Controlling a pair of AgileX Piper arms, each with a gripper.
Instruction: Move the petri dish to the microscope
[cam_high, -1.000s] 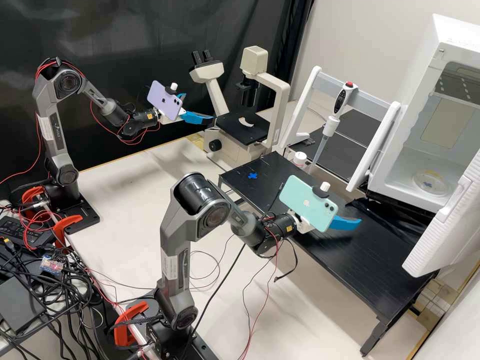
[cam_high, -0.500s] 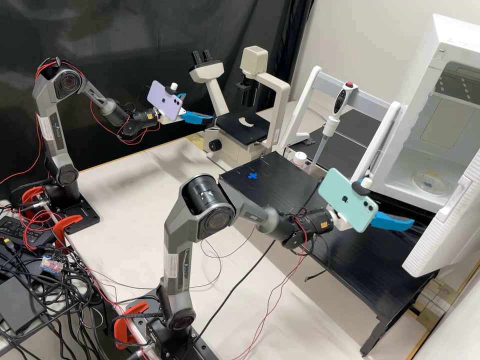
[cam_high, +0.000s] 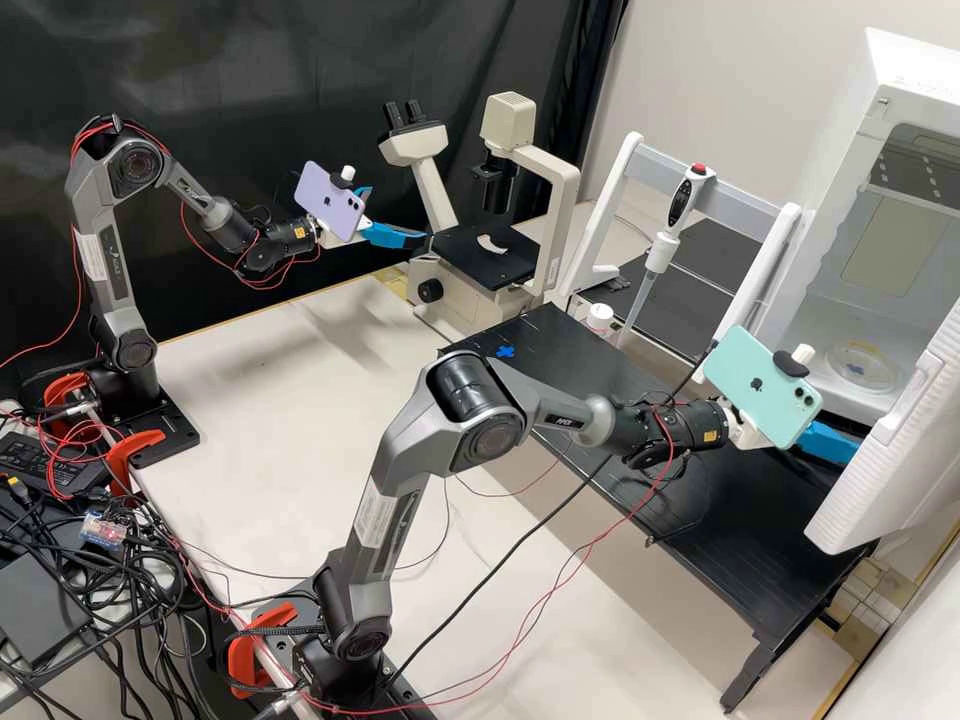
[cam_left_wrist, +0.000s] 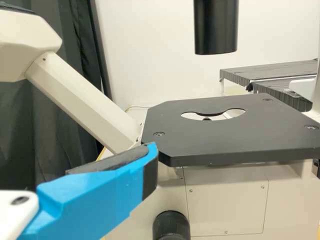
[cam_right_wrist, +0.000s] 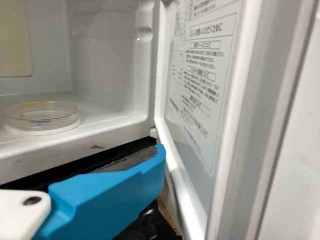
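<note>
Beside the open door (cam_high: 900, 450) of the white cabinet (cam_high: 915, 75), the right end effector (cam_high: 828, 443) has come farther over the black worktop (cam_high: 740, 560) than in the earlier frames, its arm stretching out toward the cabinet. It is released, one finger's dark pad (cam_right_wrist: 130, 162) bare. The left end effector (cam_high: 400, 225), also released, has stayed near the microscope stage (cam_high: 485, 262). Inside the cabinet, the petri dish (cam_high: 862, 367) sits where it was, on the floor near the opening.
</note>
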